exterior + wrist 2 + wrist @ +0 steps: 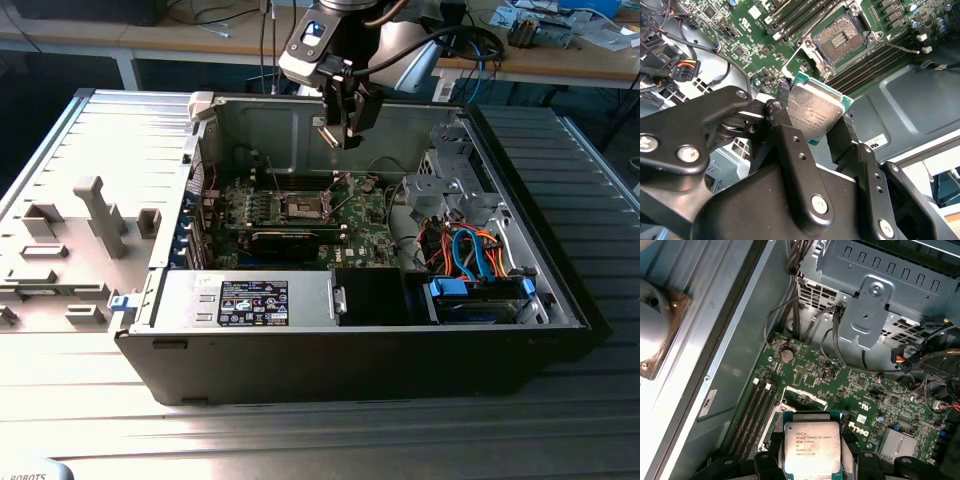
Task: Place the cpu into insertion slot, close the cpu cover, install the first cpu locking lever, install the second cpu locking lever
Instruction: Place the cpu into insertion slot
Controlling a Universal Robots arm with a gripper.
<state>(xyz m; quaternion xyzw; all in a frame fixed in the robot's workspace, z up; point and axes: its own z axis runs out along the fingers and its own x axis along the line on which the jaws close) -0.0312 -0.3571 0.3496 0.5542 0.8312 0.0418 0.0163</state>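
The gripper [815, 122] is closed on the cpu [816, 106]. Its two black fingers [785, 125] press on two opposite edges of the chip, and the silver-grey top of the chip faces the camera in both wrist views. In the first wrist view the cpu [811, 445] sits between the fingers of the gripper [812, 462], with a thin green border around the metal top.

In the exterior view the gripper [341, 130] hangs in the air inside the open computer case [350, 360], near the back wall and above the green motherboard [362, 232]. The chip touches nothing except the fingers.

The insertion slot [840, 37] lies below on the board and well apart from the chip. Its tan and dark pin field is uncovered. The cpu cover [799, 54] is swung up and stands at the side of the slot that is nearer to the gripper. In the first wrist view the cover [805, 395] appears as a bright metal strip just beyond the chip. A thin wire lever [900, 46] is turned out from the slot and lies across the memory slots [880, 55].

In the exterior view the insertion slot [300, 207] is in the middle of the board, and a long black card [285, 240] stands just in front of it. On the exterior view's right, orange and blue cables [470, 250] run beside a metal drive cage [455, 175]. The case rests on a ribbed grey table [110, 125], where grey fixture blocks [95, 210] stand on the exterior view's left.
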